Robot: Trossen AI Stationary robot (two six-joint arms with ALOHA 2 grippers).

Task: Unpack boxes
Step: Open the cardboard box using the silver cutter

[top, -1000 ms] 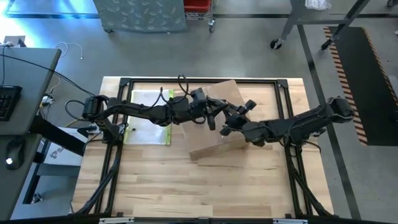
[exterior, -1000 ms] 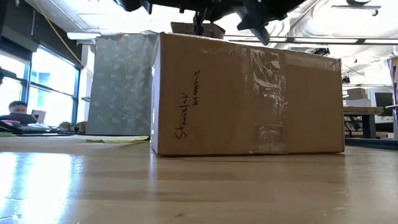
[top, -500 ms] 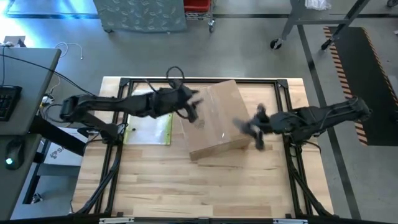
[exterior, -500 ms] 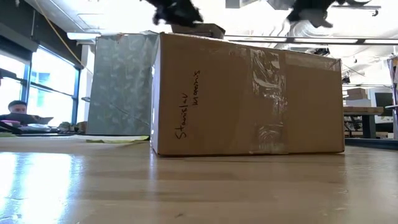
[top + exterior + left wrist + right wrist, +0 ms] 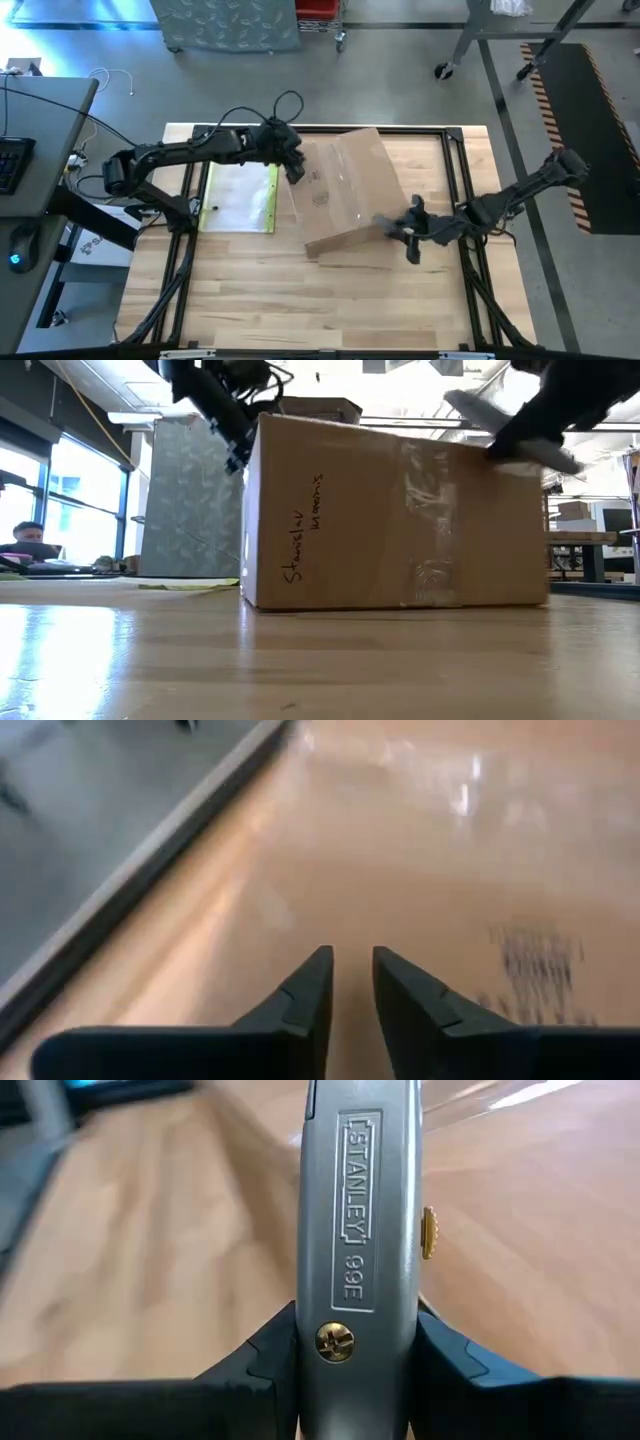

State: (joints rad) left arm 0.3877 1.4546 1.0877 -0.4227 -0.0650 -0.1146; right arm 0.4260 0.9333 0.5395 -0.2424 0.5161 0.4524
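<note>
Gripping a utility knife (image 5: 360, 1230), the right gripper (image 5: 410, 228) is nearing the carton (image 5: 345, 190); left gripper (image 5: 348, 995), nearly closed and empty, is moving above its left side; tape-slitting likely next.

The left arm is stretched from nine o'clock toward twelve o'clock, its left gripper (image 5: 294, 168) pointed down, with the fingers (image 5: 305, 995) held nearly together and only a narrow gap left between them. The right arm is reached in from three o'clock, and the right gripper (image 5: 408, 232) is clamped on a grey utility knife (image 5: 362, 1210).
</note>
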